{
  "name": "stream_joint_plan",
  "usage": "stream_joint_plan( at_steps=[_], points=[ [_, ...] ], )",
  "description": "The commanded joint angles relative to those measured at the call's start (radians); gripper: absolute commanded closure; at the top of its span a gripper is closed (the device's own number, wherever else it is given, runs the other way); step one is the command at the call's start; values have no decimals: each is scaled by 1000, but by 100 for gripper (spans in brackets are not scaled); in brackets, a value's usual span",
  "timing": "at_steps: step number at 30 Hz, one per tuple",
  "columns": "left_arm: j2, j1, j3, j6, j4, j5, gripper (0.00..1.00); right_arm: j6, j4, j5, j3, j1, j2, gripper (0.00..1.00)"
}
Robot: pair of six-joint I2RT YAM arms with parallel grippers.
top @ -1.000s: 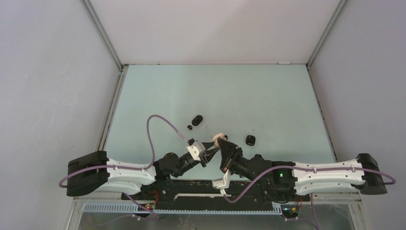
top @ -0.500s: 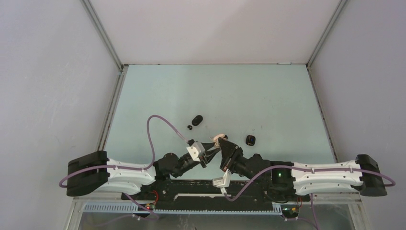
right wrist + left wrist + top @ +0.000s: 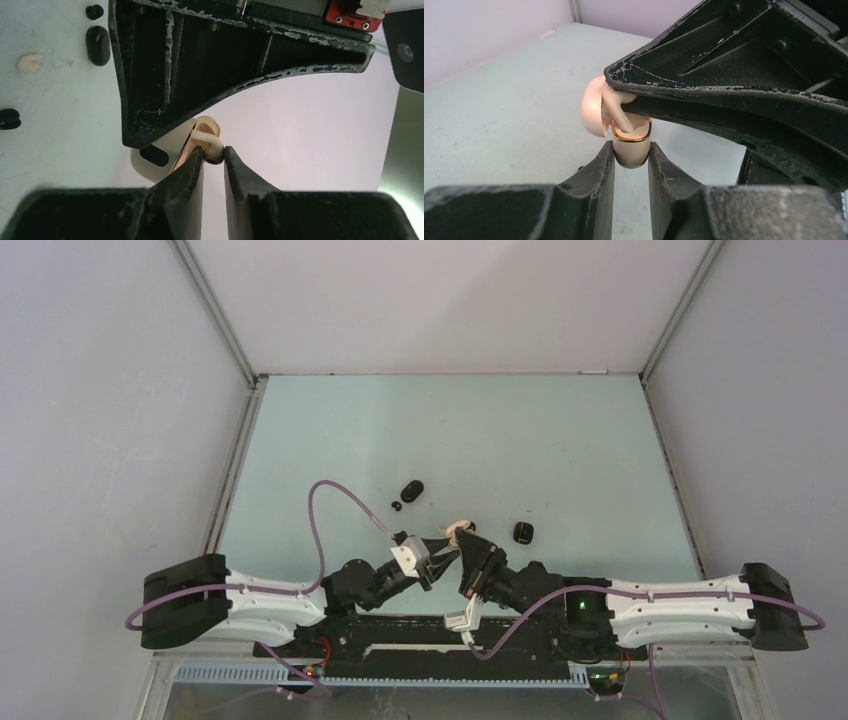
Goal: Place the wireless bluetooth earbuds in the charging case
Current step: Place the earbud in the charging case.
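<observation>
A cream charging case (image 3: pixel 630 154) with a gold rim is held off the table, its lid (image 3: pixel 591 112) hinged open, and my left gripper (image 3: pixel 630 148) is shut on its body. My right gripper (image 3: pixel 213 152) is shut on a cream earbud (image 3: pixel 207 138) whose stem sits at the case's open mouth (image 3: pixel 150 162). In the top view both grippers meet at the case (image 3: pixel 458 529), just ahead of the arm bases. Another cream earbud (image 3: pixel 29 62) lies on the table.
A black oval case (image 3: pixel 411 489) with a small black bud (image 3: pixel 397 506) beside it lies left of centre. Another black case (image 3: pixel 523 532) sits to the right of the grippers. White walls close in the pale green table (image 3: pixel 450 430).
</observation>
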Motion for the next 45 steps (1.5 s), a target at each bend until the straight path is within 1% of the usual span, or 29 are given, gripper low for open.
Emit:
stream_joint_plan(
  at_steps=[1,4,7,11,13,14,19,23,29,37,45],
  points=[
    [1,-7,9,0,89,-3,100,-43,47,-12,-21,11,6,100],
    [3,-8,6,-5,100,3,100,-61,86,-11,-38,11,15,100],
    [5,-7,6,-10,101,7,100,-68,81,-11,-39,12,20,100],
    [5,-8,0,-28,127,-26,100,-88,88,-14,-41,31,24,100],
    [5,-6,-3,-29,132,-43,100,-100,93,-12,-42,38,28,92],
    [5,-6,-5,-29,135,-49,100,-105,96,-12,-42,39,30,90],
    [4,-6,-16,-34,148,-65,100,-115,97,-6,-42,42,33,89],
    [7,-6,-19,-37,152,-75,100,-123,94,-2,-41,43,32,84],
    [24,-6,-12,-37,150,-74,100,-149,97,-1,-42,55,32,82],
    [40,-7,-6,-50,150,-68,100,-158,59,10,-41,63,29,68],
    [47,-7,-6,-68,150,-65,100,-142,23,24,-35,65,29,63]
  ],
)
